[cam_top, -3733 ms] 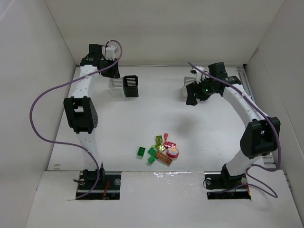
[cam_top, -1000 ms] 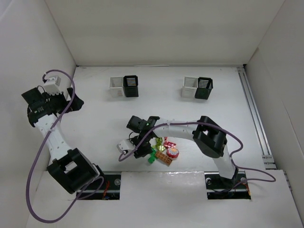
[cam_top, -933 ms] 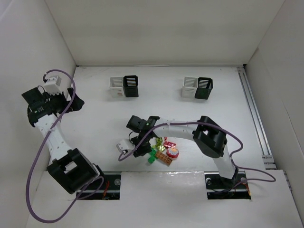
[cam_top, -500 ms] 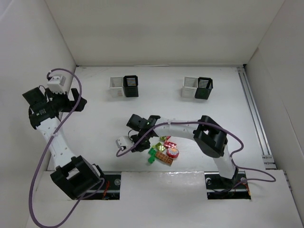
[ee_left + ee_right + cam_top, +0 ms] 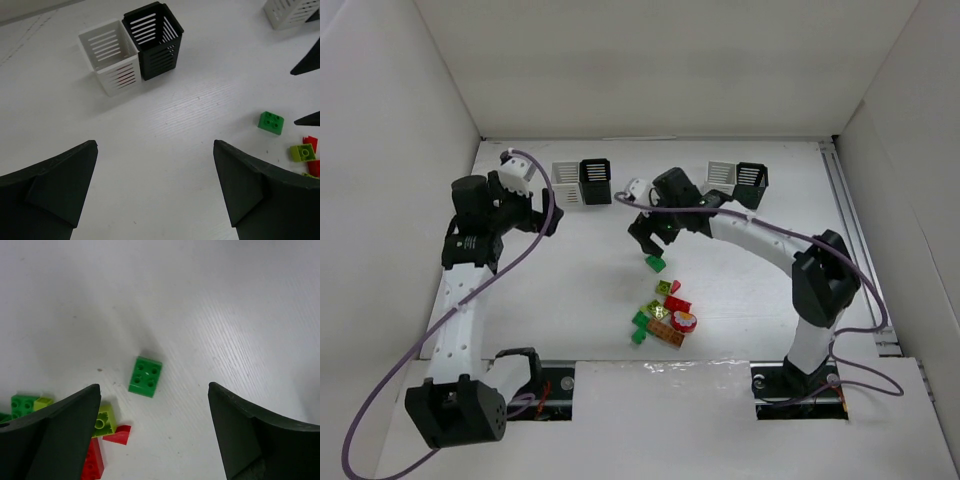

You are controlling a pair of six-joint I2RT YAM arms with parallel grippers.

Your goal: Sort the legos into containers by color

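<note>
Legos [image 5: 665,318] are seen heaped on the table [image 5: 570,280] near its front edge, and one green lego [image 5: 145,376] lies flat and alone just behind the heap. The right hand [image 5: 153,385] is poised over that green lego, fingers spread wide, with nothing gripped. The left hand [image 5: 155,142] is likewise spread and is pointed toward a white container [image 5: 111,62] and a black container [image 5: 154,37], which stand side by side, touching.

Bright, diffuse light from overhead fills every view. Shadows are soft and faint: a grey smudge spreads beside the green brick [image 5: 145,376]. Glare streaks the worktop [image 5: 620,250] along its near edge. The wrist views render its surface sharply.
</note>
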